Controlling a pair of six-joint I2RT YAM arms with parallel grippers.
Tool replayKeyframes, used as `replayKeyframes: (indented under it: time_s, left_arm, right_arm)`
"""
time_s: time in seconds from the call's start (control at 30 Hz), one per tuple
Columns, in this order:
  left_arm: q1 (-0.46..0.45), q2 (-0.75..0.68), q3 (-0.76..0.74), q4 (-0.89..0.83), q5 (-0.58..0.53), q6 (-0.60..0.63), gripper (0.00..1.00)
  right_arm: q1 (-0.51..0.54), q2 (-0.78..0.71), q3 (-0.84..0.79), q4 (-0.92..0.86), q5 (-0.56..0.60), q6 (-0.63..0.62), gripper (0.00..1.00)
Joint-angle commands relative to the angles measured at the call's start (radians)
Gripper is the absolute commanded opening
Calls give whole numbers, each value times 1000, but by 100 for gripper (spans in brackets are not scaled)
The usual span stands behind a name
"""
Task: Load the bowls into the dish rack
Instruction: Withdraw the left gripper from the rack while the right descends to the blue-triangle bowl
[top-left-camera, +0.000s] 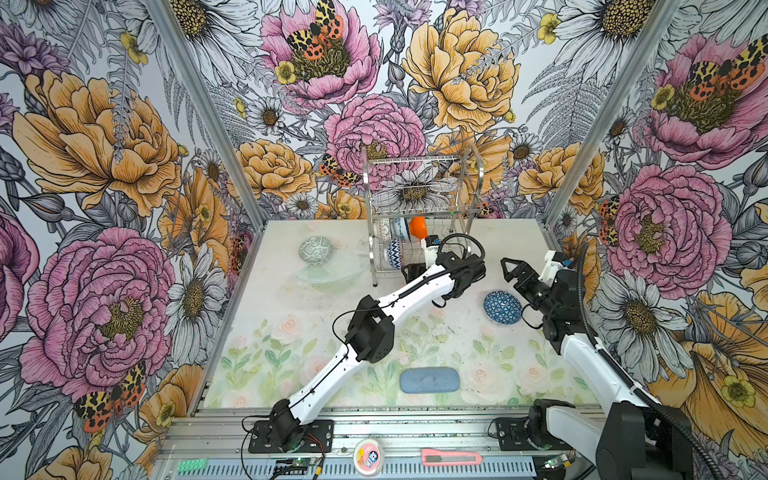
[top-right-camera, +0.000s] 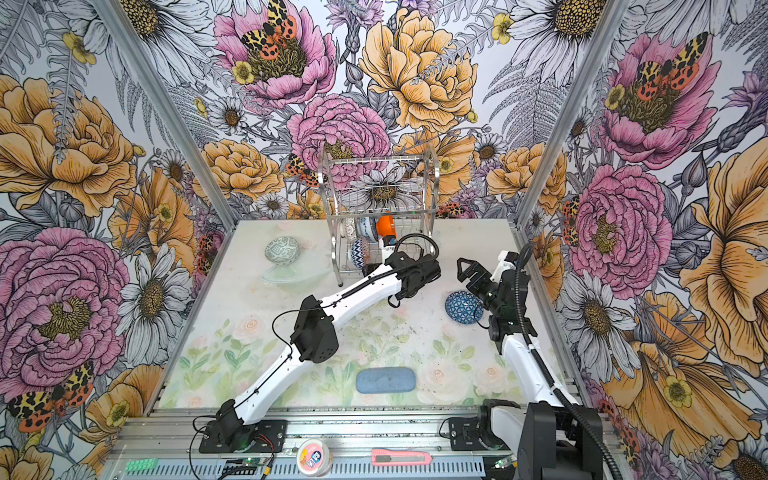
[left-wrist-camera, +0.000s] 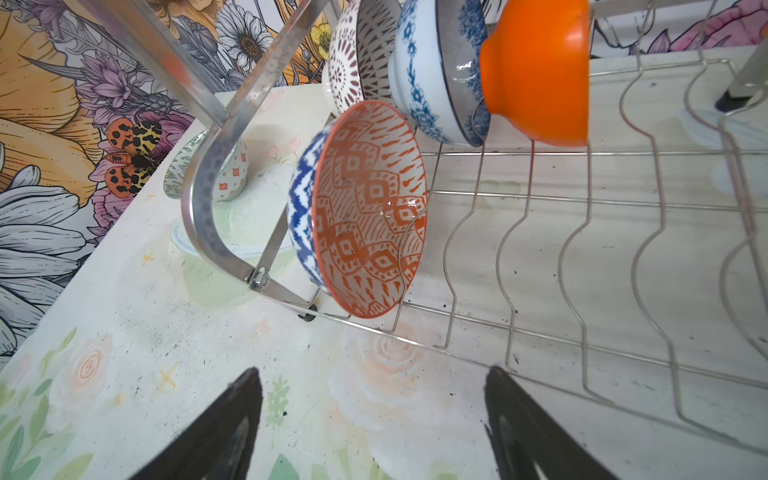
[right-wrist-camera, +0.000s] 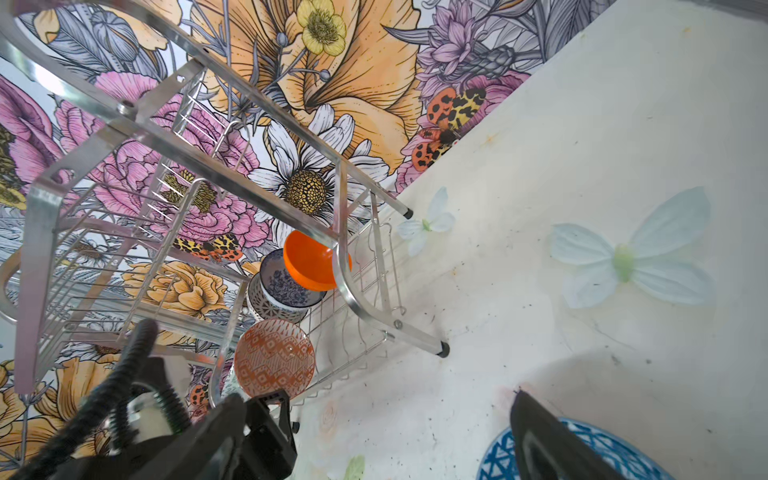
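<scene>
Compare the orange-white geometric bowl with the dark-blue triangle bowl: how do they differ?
The orange-white geometric bowl stands in the lower tier of the dish rack; the dark-blue triangle bowl lies on the table outside it. The orange-white one is on edge between wires, its inside showing; the blue one shows its patterned outside. The orange-white one bears orange diamonds, the blue one blue triangles. Both are small round bowls, and neither is gripped.

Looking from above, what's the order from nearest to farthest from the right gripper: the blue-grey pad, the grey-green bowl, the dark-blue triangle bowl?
1. dark-blue triangle bowl, close by the right gripper, on the right of the table.
2. blue-grey pad, near the table's front edge.
3. grey-green bowl, far across, left of the dish rack.
</scene>
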Motion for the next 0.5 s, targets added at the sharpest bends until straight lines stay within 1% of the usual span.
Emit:
replayKeyframes:
  time_s: [0.0,0.03,0.23,0.3,0.4,0.47]
  left_arm:
    - [-16,-87,-39,0,-83,23,96]
    - [-19,-103,-58,0,-100,23,99]
    - [-24,-189,-177,3,-142,12,99]
    - [-26,-218,-218,3,-172,10,99]
    - [-28,-267,-287,4,-212,-4,99]
    - [-23,-290,-304,7,-212,15,99]
  right_arm:
    - [-4,-2,0,-21,51,-46,99]
    - [-4,7,6,-28,47,-58,99]
    - [-4,29,31,-82,69,-129,100]
    - [-2,32,36,-103,67,-147,99]
    - [10,34,57,-164,87,-175,99]
    - [31,50,80,-220,102,-198,99]
